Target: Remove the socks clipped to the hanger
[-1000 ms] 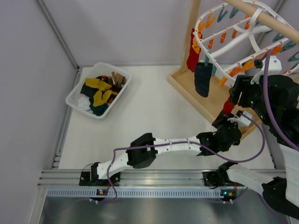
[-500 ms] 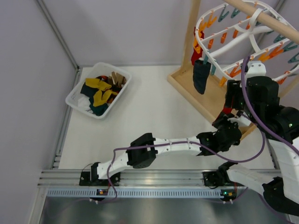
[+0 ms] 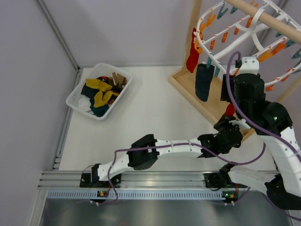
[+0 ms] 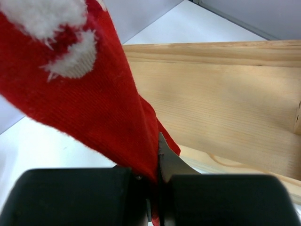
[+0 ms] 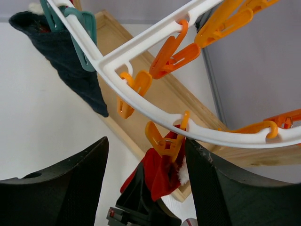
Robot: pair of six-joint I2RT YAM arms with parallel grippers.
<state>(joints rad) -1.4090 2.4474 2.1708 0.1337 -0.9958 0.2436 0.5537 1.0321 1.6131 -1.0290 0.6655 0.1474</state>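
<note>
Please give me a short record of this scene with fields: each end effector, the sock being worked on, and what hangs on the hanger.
left end effector: shut on the low end of the red sock
right end effector: open, one finger on each side of the orange clip
red sock: held to the hanger by that clip
also clipped: navy sock, second red sock

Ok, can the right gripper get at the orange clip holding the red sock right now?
Probably yes: the right gripper is open, that orange clip lies just ahead between its fingers, and nothing blocks the way.
</note>
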